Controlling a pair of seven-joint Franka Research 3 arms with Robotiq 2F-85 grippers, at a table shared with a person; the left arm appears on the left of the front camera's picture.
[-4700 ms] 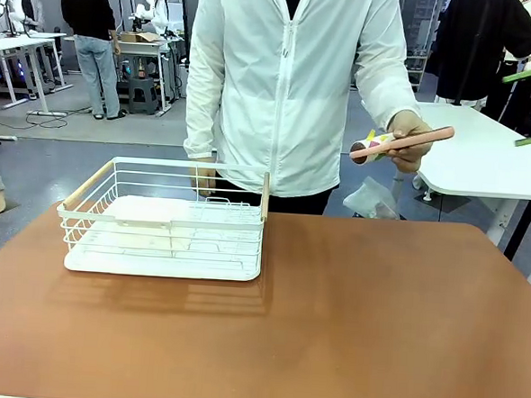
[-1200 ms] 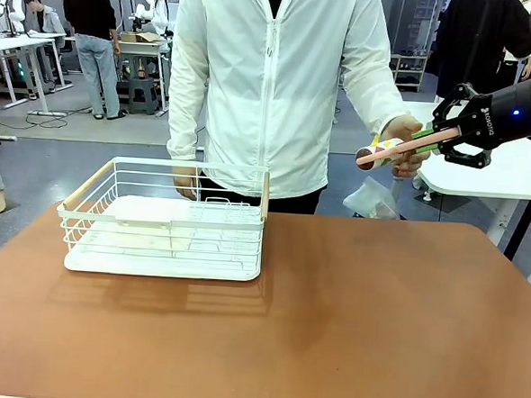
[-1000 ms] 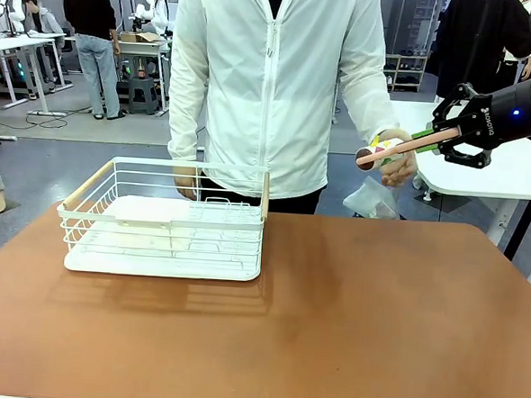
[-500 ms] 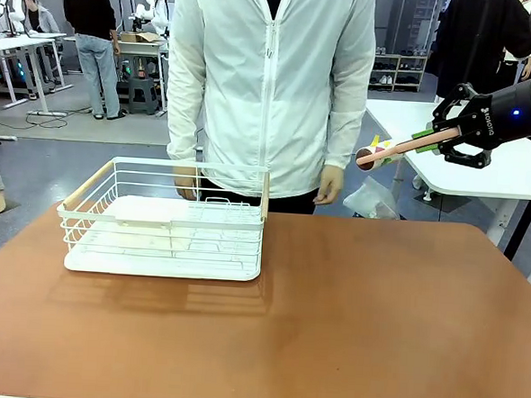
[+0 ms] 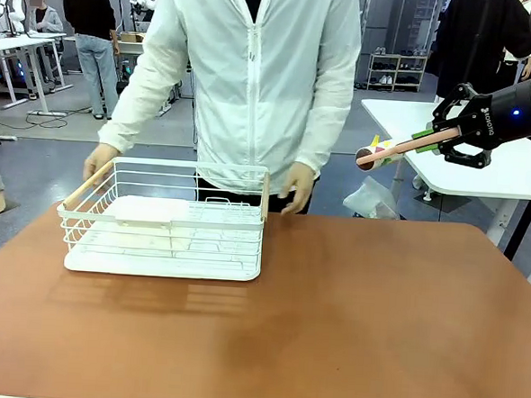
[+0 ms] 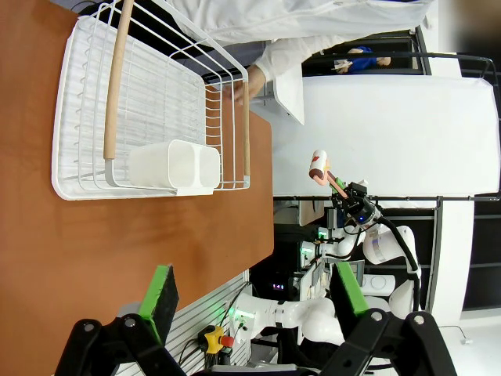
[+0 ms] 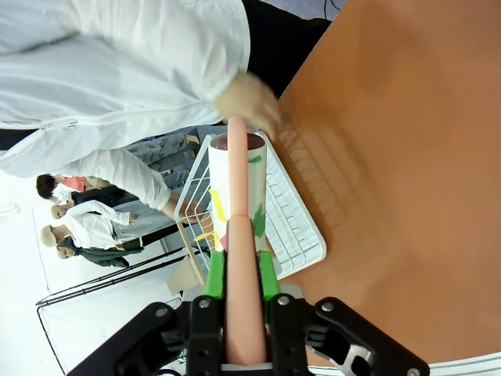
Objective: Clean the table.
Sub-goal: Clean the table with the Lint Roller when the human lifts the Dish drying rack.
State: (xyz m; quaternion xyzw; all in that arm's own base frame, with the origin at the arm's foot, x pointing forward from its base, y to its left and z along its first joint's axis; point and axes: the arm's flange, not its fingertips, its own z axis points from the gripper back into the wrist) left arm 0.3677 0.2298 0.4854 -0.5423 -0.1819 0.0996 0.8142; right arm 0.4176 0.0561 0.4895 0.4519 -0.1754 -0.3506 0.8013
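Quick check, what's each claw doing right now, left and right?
Left claw: open, holding nothing.
Right claw: closed on the pink-handled roller.

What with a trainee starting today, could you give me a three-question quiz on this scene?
1. True or false: the roller lies in the basket.
2. Which claw is open? A. left B. right C. both
3. Fill in: one hand of the person is at the ___'s wooden handle.

Key
1. False: the right claw grips it in the air.
2. A: the left claw is open and empty.
3. basket
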